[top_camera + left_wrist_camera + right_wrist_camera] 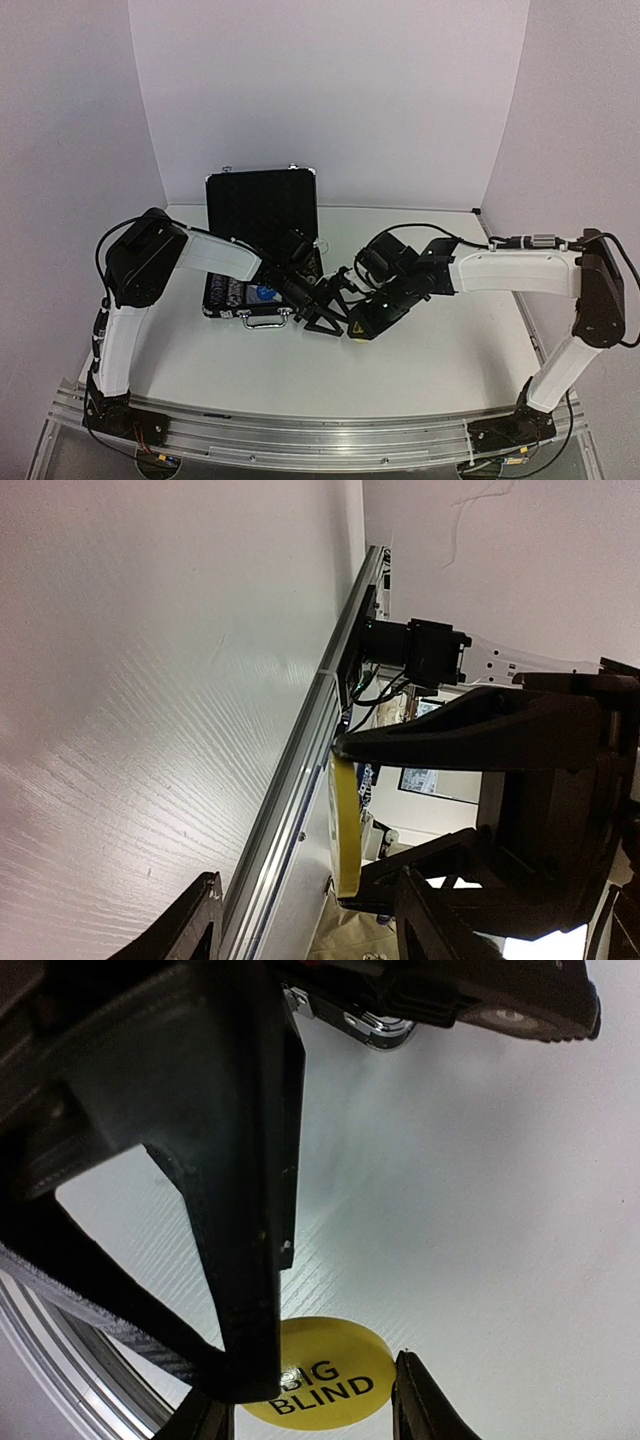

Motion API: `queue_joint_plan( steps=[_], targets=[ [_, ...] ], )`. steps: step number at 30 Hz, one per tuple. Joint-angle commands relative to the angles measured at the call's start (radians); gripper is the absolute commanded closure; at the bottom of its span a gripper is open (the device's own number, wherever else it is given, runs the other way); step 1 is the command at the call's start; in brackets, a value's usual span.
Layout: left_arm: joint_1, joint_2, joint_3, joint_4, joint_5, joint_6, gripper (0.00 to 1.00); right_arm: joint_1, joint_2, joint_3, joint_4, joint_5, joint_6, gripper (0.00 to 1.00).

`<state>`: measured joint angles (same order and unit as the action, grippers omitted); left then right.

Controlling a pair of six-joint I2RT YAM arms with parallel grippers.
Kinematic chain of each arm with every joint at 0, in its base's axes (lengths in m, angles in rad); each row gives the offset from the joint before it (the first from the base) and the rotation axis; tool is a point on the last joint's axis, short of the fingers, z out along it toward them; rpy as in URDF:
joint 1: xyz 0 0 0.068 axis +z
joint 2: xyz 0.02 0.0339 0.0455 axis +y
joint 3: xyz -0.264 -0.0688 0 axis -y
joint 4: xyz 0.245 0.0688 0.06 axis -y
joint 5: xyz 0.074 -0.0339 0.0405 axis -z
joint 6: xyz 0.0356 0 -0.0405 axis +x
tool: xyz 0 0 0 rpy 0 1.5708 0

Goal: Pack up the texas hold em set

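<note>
The black silver-trimmed case (262, 205) of the texas hold em set stands open at the back left of the table. Its lid is upright, and chips (228, 293) and a blue piece (265, 293) lie in the tray. Just right of the case, both grippers meet above the table. My right gripper (305, 1410) is shut on the rim of a yellow round button (330, 1370) marked BIG BLIND. My left gripper (310, 925) is open and straddles the same button (346, 820), seen edge-on, with a gap on each side. One left finger (250, 1210) crosses over the button's face.
The case's chrome handle (265, 320) faces the arms, close to the left gripper (325, 305). An aluminium rail (300, 435) runs along the table's near edge. White walls enclose the back and both sides.
</note>
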<state>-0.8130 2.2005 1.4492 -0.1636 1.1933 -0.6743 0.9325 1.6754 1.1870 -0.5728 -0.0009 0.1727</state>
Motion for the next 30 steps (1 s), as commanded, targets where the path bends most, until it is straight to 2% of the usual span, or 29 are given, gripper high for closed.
queue_joint_plan(
  steps=[1,5,7,9,11,12,16,17,22,25,30],
  targets=[
    [-0.012,0.01,0.037,-0.026,0.052,0.039,0.44,0.005,0.017,0.052,0.042,-0.015,-0.041,0.69],
    [-0.013,0.019,0.054,-0.037,0.044,0.038,0.52,0.005,0.026,0.063,0.054,-0.035,-0.067,0.69],
    [-0.013,0.024,0.06,-0.037,0.04,0.032,0.65,0.007,0.028,0.066,0.058,-0.043,-0.074,0.69],
    [-0.013,0.029,0.062,-0.036,0.035,0.031,0.81,0.007,0.032,0.068,0.059,-0.041,-0.079,0.69],
    [-0.012,0.031,0.062,-0.03,0.035,0.022,0.99,0.007,0.032,0.069,0.058,-0.035,-0.077,0.64],
    [-0.012,0.03,0.06,-0.027,0.031,0.019,1.0,0.008,0.032,0.072,0.058,-0.027,-0.07,0.56],
    [0.004,-0.014,0.05,-0.017,-0.028,0.013,1.0,0.008,0.012,0.075,0.057,0.028,-0.034,0.13],
    [0.02,-0.035,0.041,-0.014,-0.047,0.013,1.0,0.008,-0.002,0.072,0.059,0.045,-0.029,0.09],
    [0.14,-0.175,-0.07,-0.006,-0.187,0.012,1.0,0.005,-0.066,0.068,0.062,0.182,0.01,0.02],
    [0.226,-0.275,-0.167,-0.028,-0.276,0.026,1.0,-0.017,-0.082,0.077,0.064,0.287,0.067,0.02],
    [0.337,-0.419,-0.291,-0.135,-0.418,0.064,1.0,-0.158,-0.072,0.098,0.072,0.252,0.198,0.02]
  ],
)
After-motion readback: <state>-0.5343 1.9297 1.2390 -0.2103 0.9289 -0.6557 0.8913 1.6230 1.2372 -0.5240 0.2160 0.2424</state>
